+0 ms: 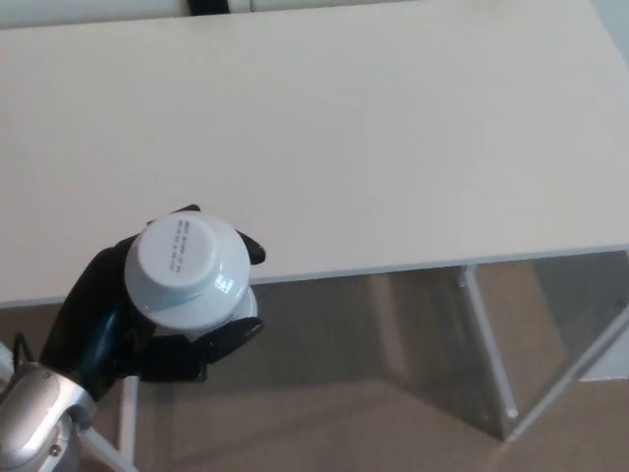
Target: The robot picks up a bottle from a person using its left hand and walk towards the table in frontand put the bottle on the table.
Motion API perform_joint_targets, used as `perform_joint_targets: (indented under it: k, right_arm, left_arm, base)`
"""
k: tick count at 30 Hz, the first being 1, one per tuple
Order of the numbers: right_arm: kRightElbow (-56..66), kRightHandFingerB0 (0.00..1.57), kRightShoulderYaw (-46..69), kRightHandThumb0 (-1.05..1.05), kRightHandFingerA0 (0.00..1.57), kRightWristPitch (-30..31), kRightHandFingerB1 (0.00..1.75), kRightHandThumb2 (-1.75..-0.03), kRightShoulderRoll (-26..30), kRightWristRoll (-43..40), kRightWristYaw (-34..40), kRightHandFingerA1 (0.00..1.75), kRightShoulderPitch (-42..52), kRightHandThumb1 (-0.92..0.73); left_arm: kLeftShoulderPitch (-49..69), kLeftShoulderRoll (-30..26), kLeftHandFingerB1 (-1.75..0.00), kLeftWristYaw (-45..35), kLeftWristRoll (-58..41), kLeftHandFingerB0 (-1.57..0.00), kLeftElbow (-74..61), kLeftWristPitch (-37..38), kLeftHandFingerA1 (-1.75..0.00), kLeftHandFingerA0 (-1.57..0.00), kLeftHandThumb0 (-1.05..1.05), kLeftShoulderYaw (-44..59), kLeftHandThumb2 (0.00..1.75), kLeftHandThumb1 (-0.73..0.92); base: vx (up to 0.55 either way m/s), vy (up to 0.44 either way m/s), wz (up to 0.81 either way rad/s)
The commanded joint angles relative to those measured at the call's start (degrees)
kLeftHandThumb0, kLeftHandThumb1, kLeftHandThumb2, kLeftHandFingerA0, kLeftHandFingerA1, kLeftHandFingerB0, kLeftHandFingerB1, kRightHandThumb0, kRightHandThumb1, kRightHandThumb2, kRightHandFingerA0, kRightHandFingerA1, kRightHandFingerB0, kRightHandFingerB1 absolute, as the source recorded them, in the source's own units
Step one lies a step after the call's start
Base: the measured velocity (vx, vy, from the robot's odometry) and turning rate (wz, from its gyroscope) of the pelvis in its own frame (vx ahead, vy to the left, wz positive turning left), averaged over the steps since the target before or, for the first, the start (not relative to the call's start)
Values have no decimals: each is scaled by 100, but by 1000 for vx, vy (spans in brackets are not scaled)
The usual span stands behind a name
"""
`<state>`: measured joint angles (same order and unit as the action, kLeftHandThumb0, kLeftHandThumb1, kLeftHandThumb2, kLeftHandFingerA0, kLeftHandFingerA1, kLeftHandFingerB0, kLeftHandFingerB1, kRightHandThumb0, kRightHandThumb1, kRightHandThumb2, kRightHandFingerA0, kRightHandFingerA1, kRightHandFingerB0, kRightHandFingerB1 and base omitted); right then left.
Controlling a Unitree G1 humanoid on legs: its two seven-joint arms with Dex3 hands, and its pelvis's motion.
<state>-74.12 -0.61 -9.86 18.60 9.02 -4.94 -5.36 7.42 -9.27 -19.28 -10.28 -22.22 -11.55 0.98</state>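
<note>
While gripping the bottle [182, 265] upright with the left hand [118, 329] closed round it, poised over the near left edge of the table [373, 128]. If released here, may clip that edge and topple.

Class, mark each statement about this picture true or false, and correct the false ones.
1. The left robot hand is shut on a white bottle. True.
2. The table has a pale top. True.
3. The bottle lies on its side at the table's far edge. False: its top faces the camera, and it is held at the table's near edge.
4. The right robot hand is steadying the bottle. False: it is not in view.
</note>
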Motion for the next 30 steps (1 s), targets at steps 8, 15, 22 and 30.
perform_joint_targets:
  k: [8, 15, 22, 30]
  right_arm:
    - [-19, 58, -5, -40, 74, 44, 42, -60, 66, 30, -24, 49, 2, -66]
    - [-19, 58, 20, -41, 78, 106, 42, -60, 57, 4, -2, 50, -3, -66]
    - [-1, 57, 17, -40, 75, 52, 42, -61, 11, 9, -22, 49, 64, -66]
    - [23, 58, -51, -41, 77, 50, 42, -61, 2, 49, 31, 49, 29, -68]
  left_arm:
    - [-34, -5, -115, 11, -184, -80, -61, -88, -143, -97, -20, 45, 91, 64]
    - [-396, -27, -118, 104, -81, -79, -47, -199, -144, -97, -18, 4, 98, 61]
    - [-1963, 192, -121, 499, -78, -79, 639, -1044, -149, -99, -9, 7, 89, 73]
    - [-4219, 612, -119, 904, -109, -70, 2870, -1384, -158, -89, -5, 372, 76, 77]
  base:
    - [13, 20, 4]
    - [0, 0, 0]
    - [0, 0, 0]
    - [0, 0, 0]
